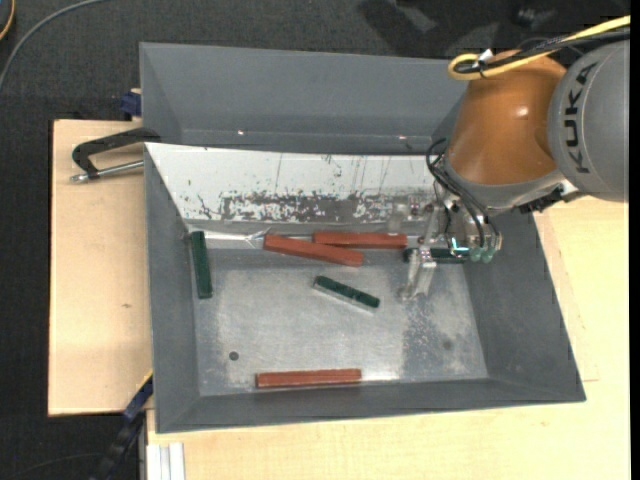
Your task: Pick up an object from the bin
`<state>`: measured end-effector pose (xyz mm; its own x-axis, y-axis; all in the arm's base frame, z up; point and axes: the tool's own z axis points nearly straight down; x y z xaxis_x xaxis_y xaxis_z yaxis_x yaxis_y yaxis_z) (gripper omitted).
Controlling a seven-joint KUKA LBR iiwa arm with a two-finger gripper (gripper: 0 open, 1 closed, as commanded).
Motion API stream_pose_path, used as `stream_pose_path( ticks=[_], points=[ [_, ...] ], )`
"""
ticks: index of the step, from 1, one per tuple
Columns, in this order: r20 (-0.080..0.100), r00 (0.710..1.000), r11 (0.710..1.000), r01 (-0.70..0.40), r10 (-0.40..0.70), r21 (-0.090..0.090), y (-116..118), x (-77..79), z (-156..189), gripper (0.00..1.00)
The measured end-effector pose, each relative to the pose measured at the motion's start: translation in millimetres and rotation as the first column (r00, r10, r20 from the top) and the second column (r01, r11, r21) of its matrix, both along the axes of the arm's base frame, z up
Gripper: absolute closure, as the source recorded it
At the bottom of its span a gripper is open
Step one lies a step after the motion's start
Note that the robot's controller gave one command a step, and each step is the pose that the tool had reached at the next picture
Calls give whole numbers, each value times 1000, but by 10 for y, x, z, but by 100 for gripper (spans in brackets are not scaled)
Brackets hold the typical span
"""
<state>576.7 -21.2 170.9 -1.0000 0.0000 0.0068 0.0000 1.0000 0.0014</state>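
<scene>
My gripper (418,286) hangs over the right part of the bin floor, its fingers pointing down close to the floor, with a dark green bar at them, sticking out on both sides. A short dark green bar (347,293) lies tilted just left of the gripper, apart from it. Two red-brown bars lie at the back of the floor: one (312,251) slanted, the other (360,238) behind it, ending near the gripper.
A longer dark green bar (202,264) lies along the left wall. Another red-brown bar (308,378) lies flat against the front wall. A small dark dot (234,357) sits on the floor front left. The arm's orange cover hangs over the bin's right rear corner.
</scene>
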Motion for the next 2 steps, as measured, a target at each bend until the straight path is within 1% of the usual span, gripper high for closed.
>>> stream_pose_path(
  ticks=[1, 2],
  points=[
    [0, 999, 999, 50, -50, 1, 464, -72, -947, 0],
    [3, 990, 990, 144, -144, 2, 893, -624, -708, 0]
  ],
)
